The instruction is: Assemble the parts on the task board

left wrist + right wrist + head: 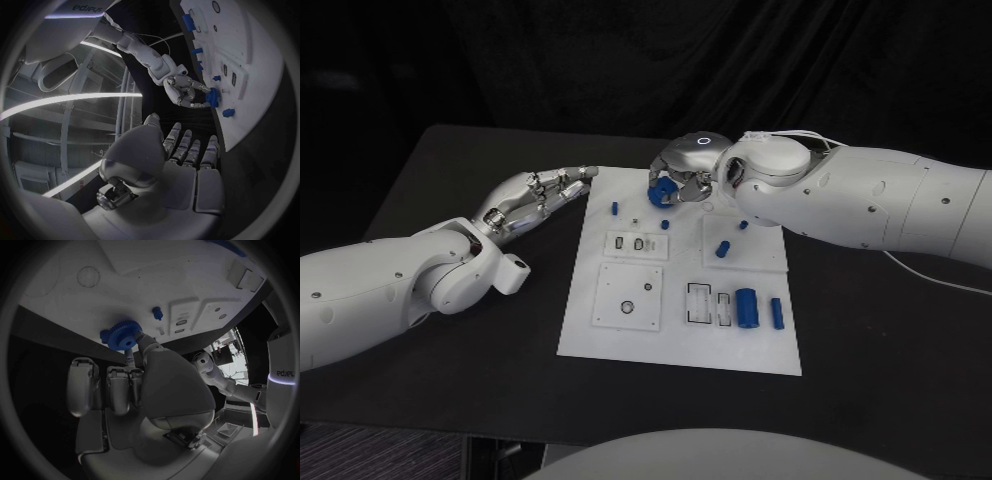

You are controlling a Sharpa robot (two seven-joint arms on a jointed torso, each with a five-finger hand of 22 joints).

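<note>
on your left, your left hand [538, 197] rests over the black table [459, 180], just beside the left edge of the task board [682, 340], near its far corner. its fingers [187, 150] lie stretched out side by side, pointing toward the board, and they hold nothing; the left wrist view shows them straight and empty, short of the board's edge.

moving onto the board, you have a small blue peg [615, 209] standing near the far left, then a raised block with two slots [635, 243], and nearer to you a square plate with a small hole [629, 295]. beside that sit two narrow rectangular recesses [708, 303]. a small blue piece [665, 224] sits past the slotted block.

at the board's far edge, your right hand [687, 172] is curled down over a blue gear [662, 193]. the right wrist view shows the toothed gear [120, 336] pinched at the fingertips [139, 338], close to the board's surface; you cannot tell from these views whether it touches the board. the other fingers are folded in beside the palm.

further right, a blue peg [723, 249] lies tilted near the middle of the board and another small blue piece [741, 223] sits beyond it. near the right edge, a thick blue cylinder [747, 307] and a thinner blue bar [777, 313] lie side by side, lengthwise.
</note>
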